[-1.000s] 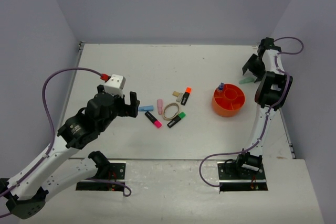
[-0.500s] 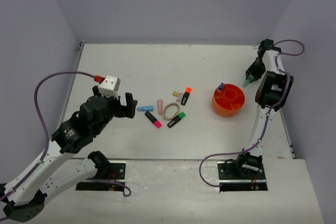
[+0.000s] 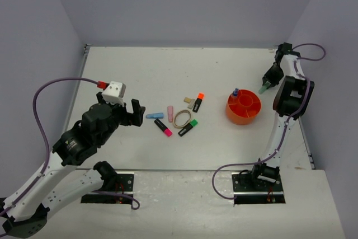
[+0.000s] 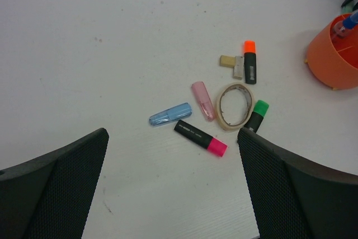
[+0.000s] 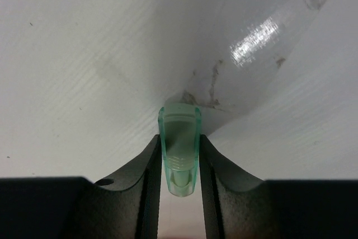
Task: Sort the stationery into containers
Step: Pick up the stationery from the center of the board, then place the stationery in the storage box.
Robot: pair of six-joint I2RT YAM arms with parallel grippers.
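The right gripper (image 5: 179,141), at the table's (image 3: 140,71) far right edge beyond the orange pot (image 3: 244,117), has just closed on the one pastel green highlighter (image 5: 180,121), so it can now be lifted to the pot. The left gripper (image 4: 172,134) stays wide and empty. Loose mid-table lie three black highlighters (image 4: 200,137), one blue highlighter (image 4: 170,114), one pink highlighter (image 4: 203,100), one roll of masking tape and one tan block (image 4: 227,60); one pen (image 3: 235,91) stands in the pot.

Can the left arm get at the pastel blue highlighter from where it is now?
Probably yes. The left gripper is open, high above the table and well short of the pastel blue highlighter, with nothing between them. The black-and-pink highlighter lies close beside it, so closing could catch it.
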